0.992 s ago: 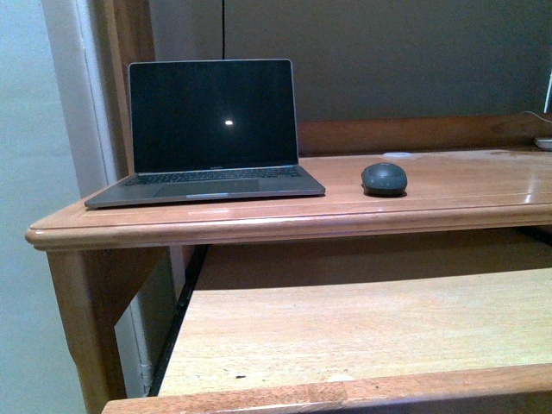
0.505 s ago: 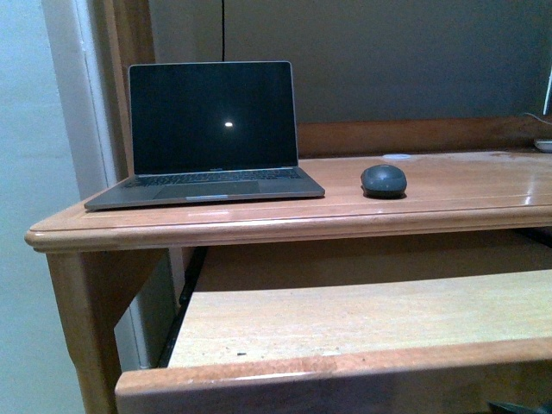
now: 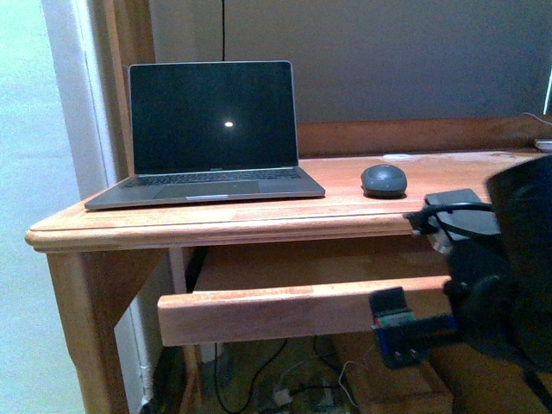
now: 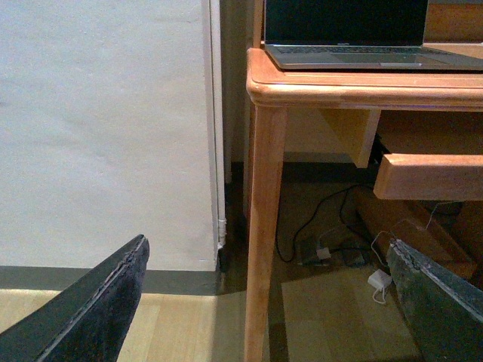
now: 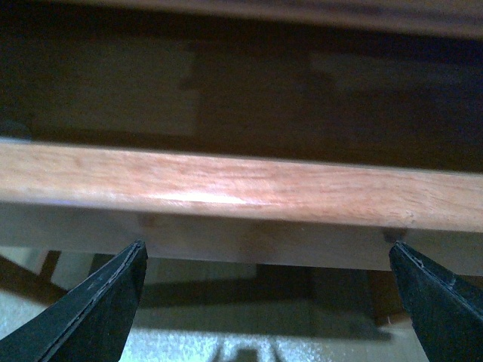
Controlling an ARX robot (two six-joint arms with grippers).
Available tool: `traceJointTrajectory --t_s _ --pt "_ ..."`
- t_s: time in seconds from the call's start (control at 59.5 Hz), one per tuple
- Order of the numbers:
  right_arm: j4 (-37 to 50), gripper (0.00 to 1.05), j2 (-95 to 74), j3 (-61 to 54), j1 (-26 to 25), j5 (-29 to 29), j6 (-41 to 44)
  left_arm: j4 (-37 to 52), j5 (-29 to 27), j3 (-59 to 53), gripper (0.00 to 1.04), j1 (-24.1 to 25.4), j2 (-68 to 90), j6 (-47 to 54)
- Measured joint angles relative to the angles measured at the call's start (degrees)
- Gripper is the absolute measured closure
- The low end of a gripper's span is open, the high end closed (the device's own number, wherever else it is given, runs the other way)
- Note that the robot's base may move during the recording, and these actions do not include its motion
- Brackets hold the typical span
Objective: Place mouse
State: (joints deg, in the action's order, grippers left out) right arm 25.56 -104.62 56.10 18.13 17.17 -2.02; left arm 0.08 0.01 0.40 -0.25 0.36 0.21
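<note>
Mouse (image 3: 384, 180): on the desk (image 3: 259, 222), right of the laptop (image 3: 211, 134), apart from it, untouched.
Tray (image 3: 293, 312): sliding shelf under the desktop; its top surface is hidden.
Right gripper (image 5: 268, 302): fingers spread wide, empty, facing the tray's front edge.
Left gripper (image 4: 272, 302): spread wide, empty, low beside the desk leg.

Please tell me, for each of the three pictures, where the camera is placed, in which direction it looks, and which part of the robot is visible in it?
Front view: on the robot's body, facing the desk with the laptop and mouse; the right arm shows.
Left wrist view: low beside the desk, facing its leg; open left end effector fingertips show.
Right wrist view: close under the desk edge, facing the pull-out tray; open right end effector fingertips show.
Front and left wrist views share the laptop and tray.
</note>
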Motion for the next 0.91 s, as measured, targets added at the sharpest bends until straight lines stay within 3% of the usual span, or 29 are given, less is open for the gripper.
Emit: traceJointTrajectory --t_s 0.252,0.454,0.673,0.824,0.908 --pt "-1.95 0.07 -3.54 6.43 0.50 2.58 -0.59 0.00 0.00 0.00 0.08 0.00 0.00 -0.02" --pt "-1.03 0.07 3.76 -2.12 -1.11 1.27 -3.56 0.00 0.00 0.00 0.08 0.00 0.00 0.00" --pt "-4.31 0.07 30.56 -22.62 -5.07 -2.95 -8.15 0.00 0.00 0.00 0.08 0.00 0.00 -0.02" --pt "-15.80 0.07 53.77 -34.23 -9.53 -3.85 -13.00 0.00 0.00 0.00 0.08 0.00 0.00 0.00" --pt "-24.72 0.07 67.38 -38.58 -9.42 1.11 -16.24 0.00 0.00 0.00 0.08 0.00 0.00 -0.02"
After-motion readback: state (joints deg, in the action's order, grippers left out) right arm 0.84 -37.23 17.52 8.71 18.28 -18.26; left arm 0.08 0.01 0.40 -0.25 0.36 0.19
